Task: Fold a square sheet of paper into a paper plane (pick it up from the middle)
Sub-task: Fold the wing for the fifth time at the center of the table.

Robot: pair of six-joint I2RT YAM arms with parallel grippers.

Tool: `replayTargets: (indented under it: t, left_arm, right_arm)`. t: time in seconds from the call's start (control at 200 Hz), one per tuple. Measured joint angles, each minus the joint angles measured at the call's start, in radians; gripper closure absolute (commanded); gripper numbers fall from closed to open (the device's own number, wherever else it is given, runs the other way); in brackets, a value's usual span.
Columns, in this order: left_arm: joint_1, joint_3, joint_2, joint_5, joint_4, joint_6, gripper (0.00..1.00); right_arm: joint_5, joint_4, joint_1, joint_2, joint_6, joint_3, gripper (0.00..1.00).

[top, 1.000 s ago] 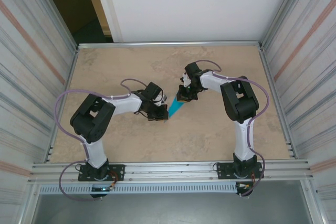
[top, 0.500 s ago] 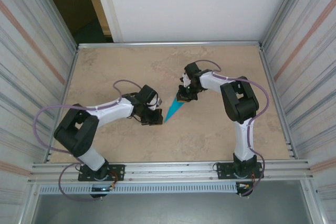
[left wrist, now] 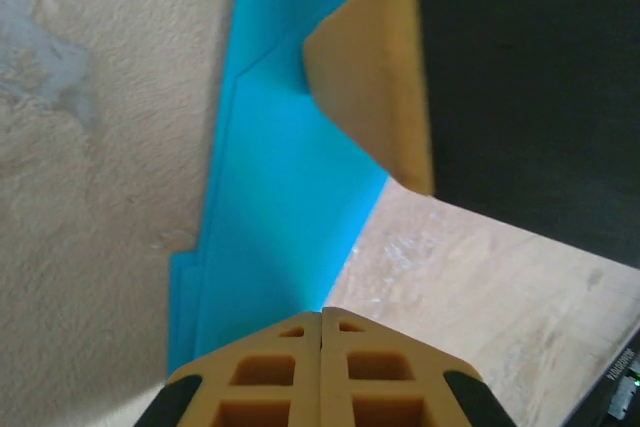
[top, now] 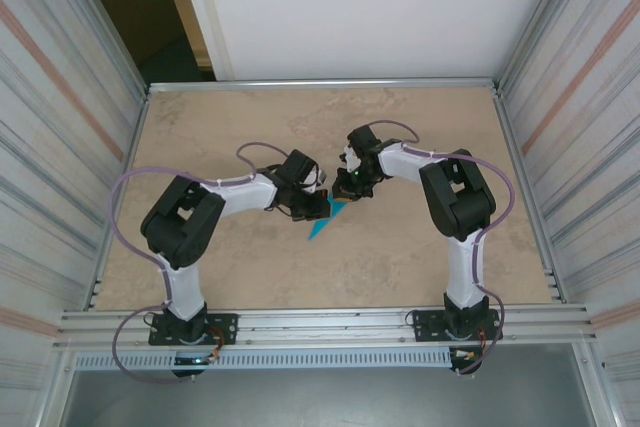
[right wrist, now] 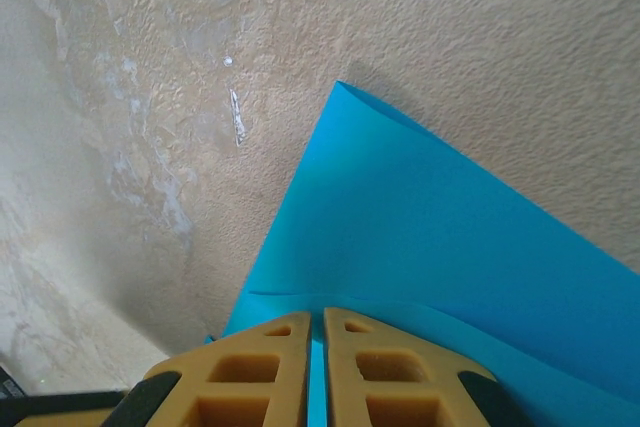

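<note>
On the mottled beige surface [top: 200, 137] between the two arms lies the pointed turquoise-blue folded paper plane [top: 322, 223], clamped in the closed left end effector, while the right end effector, fingers slightly apart, meets its edge.

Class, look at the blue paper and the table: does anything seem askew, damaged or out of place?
Slightly. In the left wrist view the layers of the paper plane do not line up: one edge steps out at lower left. The left claw is shut on it. Nothing looks torn or spilled.
</note>
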Motion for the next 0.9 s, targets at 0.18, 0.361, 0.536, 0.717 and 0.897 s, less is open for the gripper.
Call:
replayTargets:
  t: [0.18,0.361,0.536,0.717,0.897]
  left_arm:
    - [0.0,0.005,0.026,-0.019,-0.006,0.0,0.96]
    - [0.0,0.005,0.026,-0.031,-0.005,-0.001,0.97]
    - [0.0,0.005,0.026,-0.034,-0.006,-0.005,0.97]
    - [0.0,0.005,0.026,-0.034,-0.006,-0.016,0.97]
    - [0.0,0.005,0.026,-0.034,-0.008,-0.019,0.97]
  right_arm:
    - [-0.018,0.006,-0.008,-0.016,-0.002,-0.011,0.83]
    - [-0.036,0.064,-0.04,-0.129,-0.015,-0.095,0.83]
    - [-0.037,0.114,-0.059,-0.167,-0.036,-0.163,0.84]
    - [-0.044,0.133,-0.059,-0.135,-0.048,-0.169,0.85]
    - [-0.045,0.131,-0.063,-0.066,-0.057,-0.137,0.86]
